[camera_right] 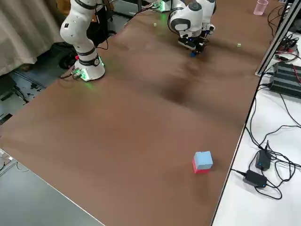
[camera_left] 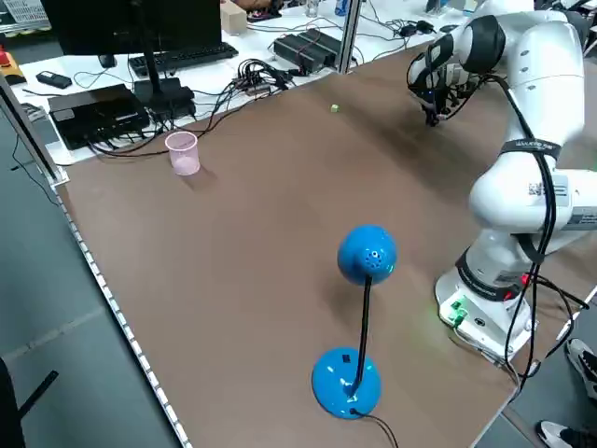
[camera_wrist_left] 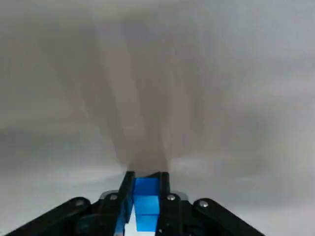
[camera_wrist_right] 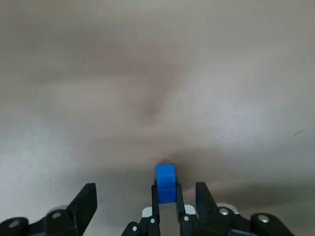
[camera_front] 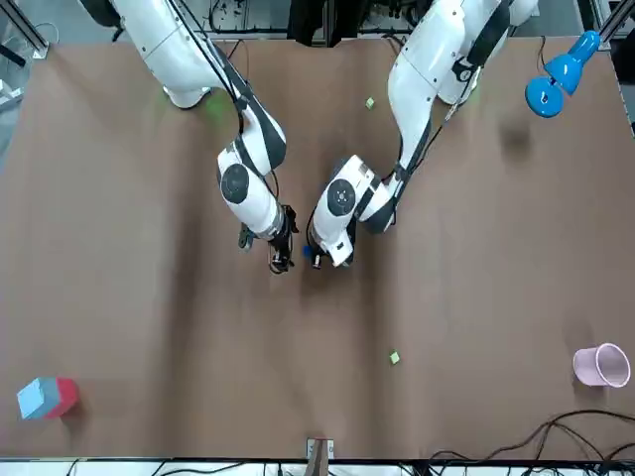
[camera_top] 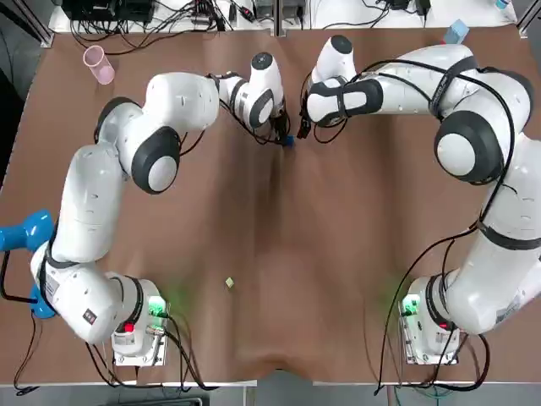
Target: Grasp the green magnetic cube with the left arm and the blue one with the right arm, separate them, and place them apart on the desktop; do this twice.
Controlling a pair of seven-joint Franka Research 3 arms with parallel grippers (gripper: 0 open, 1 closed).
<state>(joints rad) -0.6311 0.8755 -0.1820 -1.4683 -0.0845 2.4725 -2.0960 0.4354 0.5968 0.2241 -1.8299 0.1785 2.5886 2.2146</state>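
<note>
My left gripper [camera_top: 283, 135] is at the far middle of the table, shut on a blue cube [camera_wrist_left: 146, 194] in the left wrist view. That cube [camera_top: 289, 140] shows at its tip from overhead. My right gripper [camera_top: 303, 128] hangs close beside it. In the right wrist view its fingers are open and empty, with the blue cube [camera_wrist_right: 166, 177] in my left gripper seen between them. One small green cube [camera_top: 229, 283] lies on the near middle of the table. Another green cube [camera_front: 394, 357] lies toward the far edge.
A pink cup [camera_top: 99, 64] stands at the far left. A blue desk lamp [camera_top: 21, 233] stands at the left edge beside the left arm. A blue and red block [camera_front: 45, 397] sits in the far right corner. Cables and electronics lie beyond the far edge.
</note>
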